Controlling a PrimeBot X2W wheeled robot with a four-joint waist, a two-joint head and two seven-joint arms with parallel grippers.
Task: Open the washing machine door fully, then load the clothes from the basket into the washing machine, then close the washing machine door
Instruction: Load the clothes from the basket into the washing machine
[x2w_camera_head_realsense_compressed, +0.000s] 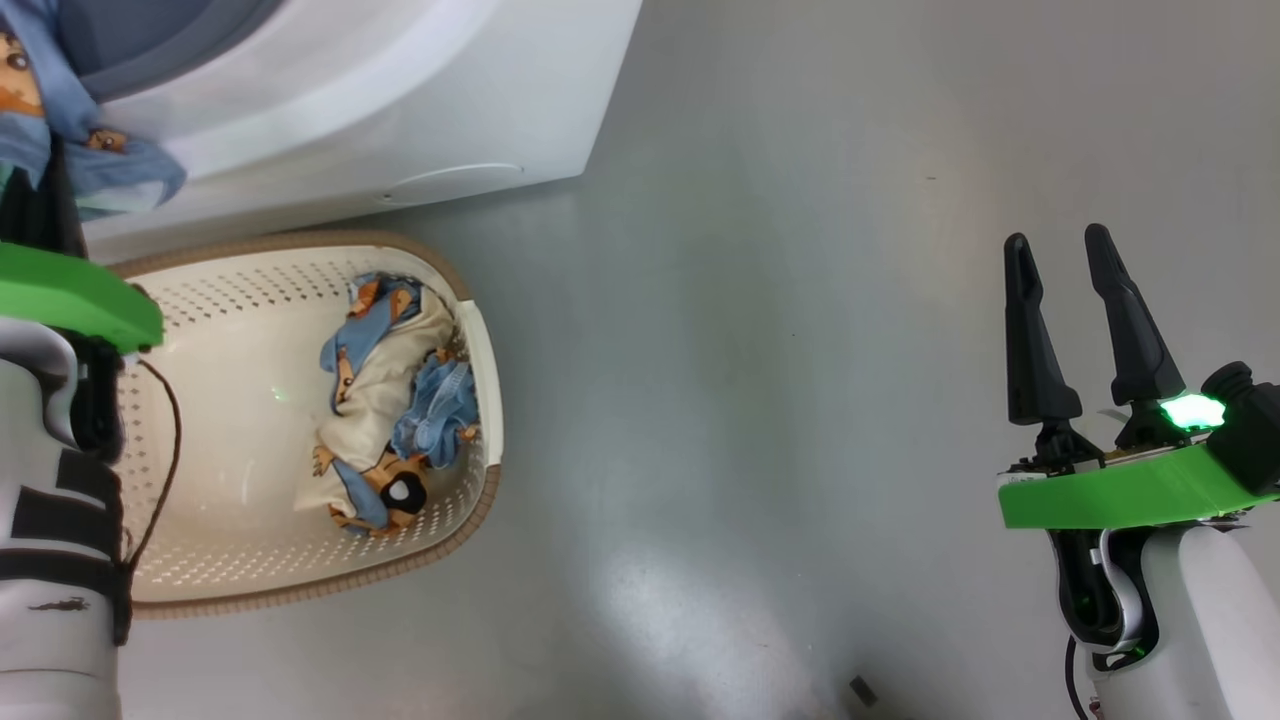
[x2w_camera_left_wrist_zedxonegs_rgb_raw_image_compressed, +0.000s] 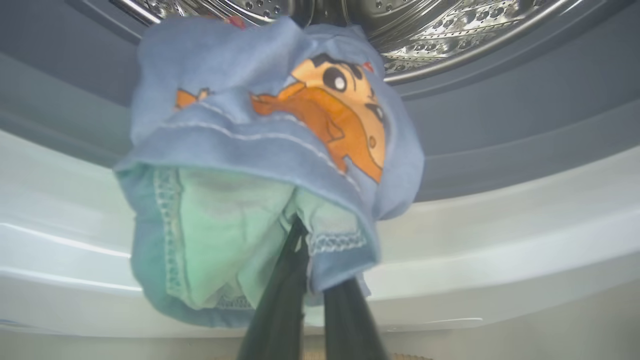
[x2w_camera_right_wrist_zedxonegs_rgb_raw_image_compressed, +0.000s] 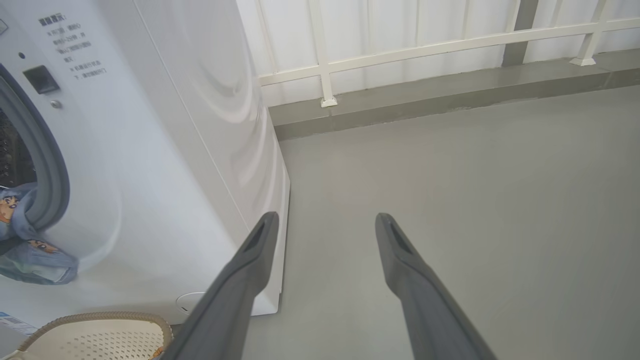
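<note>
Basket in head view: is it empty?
No, a bundle of cream and blue clothes lies in the basket, against its right-hand wall.

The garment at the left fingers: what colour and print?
Light blue garment with an orange cartoon print; clearest in left wrist view.

Washing machine (x2w_camera_head_realsense_compressed: 400, 90) casing smooth glossy white; drum (x2w_camera_left_wrist_zedxonegs_rgb_raw_image_compressed: 450, 30) perforated steel; seal (x2w_camera_left_wrist_zedxonegs_rgb_raw_image_compressed: 500, 115) matt grey, apparently rubber; clothes (x2w_camera_left_wrist_zedxonegs_rgb_raw_image_compressed: 260, 150) soft printed cloth; basket (x2w_camera_head_realsense_compressed: 230, 400) perforated cream plastic; floor (x2w_camera_head_realsense_compressed: 750, 400) smooth, faintly sheened.

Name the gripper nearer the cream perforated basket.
Left gripper: shut on a blue garment just past the far rim of the basket. Right gripper: open, well off to its right.
</note>
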